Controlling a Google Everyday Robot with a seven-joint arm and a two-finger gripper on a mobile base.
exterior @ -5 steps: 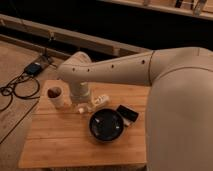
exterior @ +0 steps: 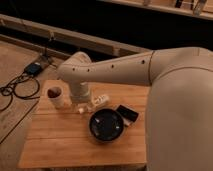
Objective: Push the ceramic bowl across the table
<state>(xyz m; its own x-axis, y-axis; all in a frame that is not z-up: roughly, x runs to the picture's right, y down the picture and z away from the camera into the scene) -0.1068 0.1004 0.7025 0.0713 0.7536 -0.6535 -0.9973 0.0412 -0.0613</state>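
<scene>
1. The ceramic bowl (exterior: 106, 125) is round, shallow and glossy black. Faint highlights show on its inner surface, and it is the largest loose item on the table (exterior: 60, 145).
2. It sits upright on the light wooden plank top, a little right of the middle and closer to the near edge than the far one.
3. A small black rectangular block (exterior: 128, 114) lies just beside the bowl's upper right rim. Whether the two touch cannot be told.
4. A small white cup (exterior: 55, 96) with dark contents stands well apart from the bowl, near the far left corner of the table.
5. The gripper (exterior: 93, 104) hangs well above the tabletop just beyond the bowl's far left rim, between cup and block. It sits below the pale wrist that drops from the bent arm (exterior: 110, 67). Whether it is open or closed cannot be told, and it holds nothing that can be seen.
6. On the floor to the left, dark cables (exterior: 19, 87) run to a small box (exterior: 33, 67).
7. Compared with half a second ago, the bowl, the cup and the block lie in the same places, and the arm and gripper show no clear shift.
</scene>
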